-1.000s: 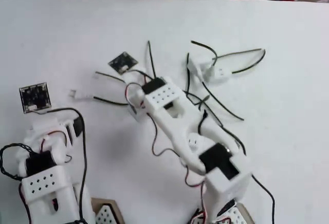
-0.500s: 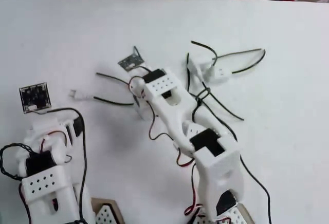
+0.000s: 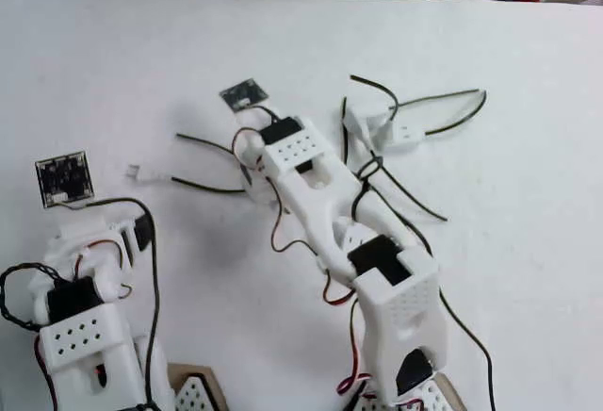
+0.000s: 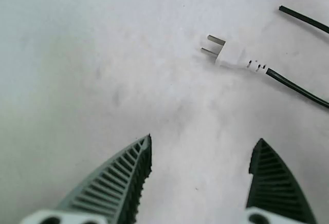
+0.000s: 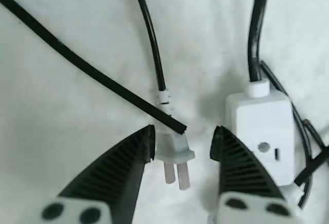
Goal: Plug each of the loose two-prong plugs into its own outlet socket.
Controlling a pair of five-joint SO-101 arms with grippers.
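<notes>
White tabletop lies under both my arms, strewn with black cords. Nearest to me, my right pincer (image 5: 182, 144) stands open. Its dark ribbed jaws straddle a small white two-prong plug (image 5: 174, 152) without squeezing it: one jaw tip looks to be touching the plug's body, while the other stands a little off. The plug's metal prongs (image 5: 176, 175) point back toward my wrist. A loose black cord (image 5: 87, 67) lies slantwise across the plug's neck and ends between my jaws. Just beside the plug, past my other jaw, sits a white boxy outlet socket (image 5: 262, 126) with its own black lead.

My worry is this: if I close now, I may pinch that stray cord along with the plug. The plug could then twist or ride up, and its prongs would meet the socket crooked. The jaw next to the socket could also shove it aside, since nothing seems to pin it down.

My left pincer (image 4: 203, 144) gapes wide over bare table, holding nothing. Ahead of it, apart, a second white two-prong plug (image 4: 226, 55) lies flat on the end of its black cable (image 4: 298, 86). It looks light and the surface smooth, so a one-sided touch would likely send it skating.

Farthest off, seen from above, a white lump among looped cords (image 3: 384, 133) may be further sockets, but it is too small for me to say.
</notes>
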